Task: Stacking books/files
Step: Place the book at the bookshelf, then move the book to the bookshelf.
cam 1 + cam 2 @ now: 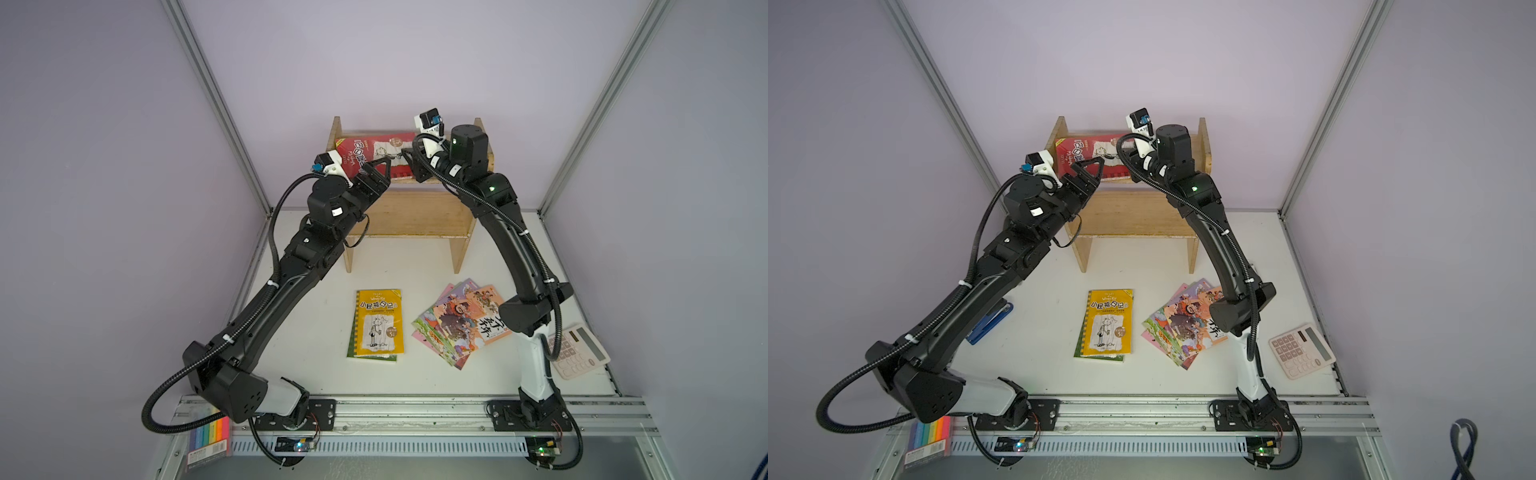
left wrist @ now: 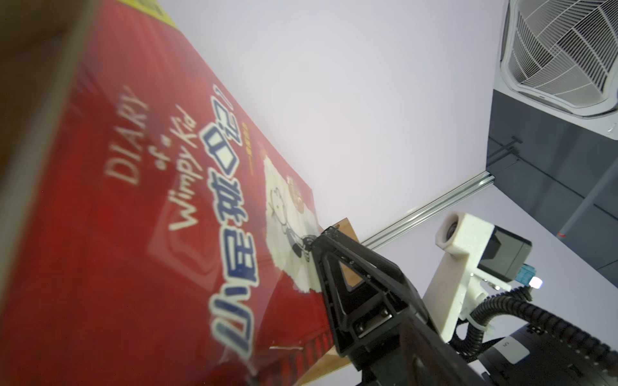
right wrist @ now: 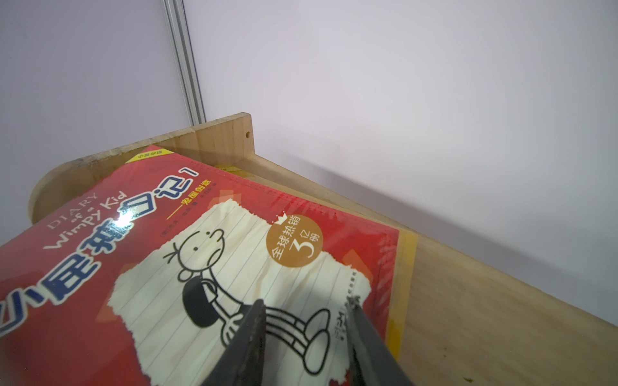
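Yellow book (image 1: 380, 322) lies nearest me on the tabletop (image 1: 307, 345) atop a green one (image 1: 351, 336), cartoon books (image 1: 457, 320) fanned beside it. Farther back on the wooden shelf (image 1: 415, 216) the red book (image 1: 374, 151) leans tilted; my left pincer (image 1: 379, 165) gapes just beside it, my right pincer (image 3: 304, 302), jaws apart, has both tips over its cover.

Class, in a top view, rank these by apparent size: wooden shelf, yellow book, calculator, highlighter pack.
1. wooden shelf
2. yellow book
3. calculator
Unranked: highlighter pack, partly hidden by the left arm.
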### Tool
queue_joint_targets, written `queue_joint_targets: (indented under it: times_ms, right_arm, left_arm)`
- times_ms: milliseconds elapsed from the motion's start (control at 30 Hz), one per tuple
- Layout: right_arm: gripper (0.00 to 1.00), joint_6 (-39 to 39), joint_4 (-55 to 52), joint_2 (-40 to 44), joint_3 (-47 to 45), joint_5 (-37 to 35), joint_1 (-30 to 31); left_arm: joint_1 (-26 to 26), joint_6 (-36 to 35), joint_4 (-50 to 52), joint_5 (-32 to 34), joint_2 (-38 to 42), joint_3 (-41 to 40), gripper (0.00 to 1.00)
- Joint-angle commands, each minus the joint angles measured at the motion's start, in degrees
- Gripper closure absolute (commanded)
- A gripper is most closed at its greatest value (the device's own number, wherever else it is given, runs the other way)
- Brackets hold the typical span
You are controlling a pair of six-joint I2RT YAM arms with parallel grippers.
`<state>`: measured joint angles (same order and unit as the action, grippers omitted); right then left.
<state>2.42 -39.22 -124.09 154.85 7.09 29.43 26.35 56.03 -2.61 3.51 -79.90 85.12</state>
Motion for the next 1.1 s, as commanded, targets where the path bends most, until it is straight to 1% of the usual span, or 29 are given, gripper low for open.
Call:
queue_joint_targets:
  times_ms: [0, 133, 200, 300, 400, 467, 567, 667, 700, 733, 800, 833, 900, 967, 1067]
  right_arm:
    - [0.6, -0.1, -6.9, -0.6, -0.3, -2.8, -0.3]
    - [0.6, -0.3, -6.7, -0.8, -0.3, -2.7, -0.3]
    - [0.6, -0.5, -6.6, -0.7, -0.2, -2.7, -0.3]
    - [0.6, -0.7, -6.6, -0.8, -0.2, -2.8, -0.3]
    - [0.6, -0.8, -6.5, -0.5, -0.3, -2.5, -0.3]
    - [0.6, -0.8, -6.3, -0.4, -0.3, -2.2, -0.3]
    - [0.6, -1.0, -6.2, -0.3, -0.3, -2.0, -0.3]
    - [0.6, -0.9, -6.3, -0.2, -0.3, -1.9, -0.3]
    - [0.6, -1.0, -6.2, -0.2, -0.3, -1.8, -0.3]
    - [0.59, -1.0, -6.4, -0.2, -0.3, -1.7, -0.3]
    - [0.59, -0.9, -6.4, -0.2, -0.3, -1.5, -0.3]
    - [0.59, -1.0, -6.5, -0.2, -0.2, -1.5, -0.3]
    - [0.59, -0.9, -6.6, -0.2, -0.3, -1.5, -0.4]
    - [0.6, -0.8, -6.7, -0.1, -0.3, -1.7, -0.4]
    - [0.6, -0.7, -6.5, 0.1, -0.3, -1.7, -0.3]
  left_arm:
    - [-1.4, -2.7, 4.2, -2.7, 2.9, -2.5, 0.08]
    - [-3.2, -4.5, 6.5, -4.7, 7.2, -5.3, 0.07]
    - [-3.8, -5.7, 8.0, -4.7, 9.4, -6.5, 0.06]
    - [-4.4, -9.4, 10.7, -3.9, 13.1, -7.8, 0.05]
    - [-4.6, -17.4, 16.4, -0.5, 16.8, -6.4, 0.04]
    - [-4.4, -24.5, 21.2, 2.0, 18.0, -3.9, 0.04]
    - [-3.1, -35.1, 29.5, 4.1, 17.2, 1.2, 0.07]
    - [-0.8, -43.3, 34.8, 7.4, 14.9, 4.2, 0.09]
    - [0.0, -45.2, 35.4, 8.6, 14.3, 4.4, 0.11]
    - [0.7, -47.1, 35.6, 9.5, 13.9, 4.3, 0.16]
    - [1.5, -49.8, 35.5, 8.9, 13.5, 4.0, 0.23]
    - [1.7, -50.4, 35.6, 8.1, 13.4, 4.0, 0.29]
    - [1.7, -51.1, 35.6, 5.7, 12.9, 4.3, 0.34]
    - [1.6, -51.1, 35.7, 3.8, 11.8, 5.2, 0.42]
    - [1.6, -50.9, 36.0, 1.8, 9.3, 7.2, 0.45]
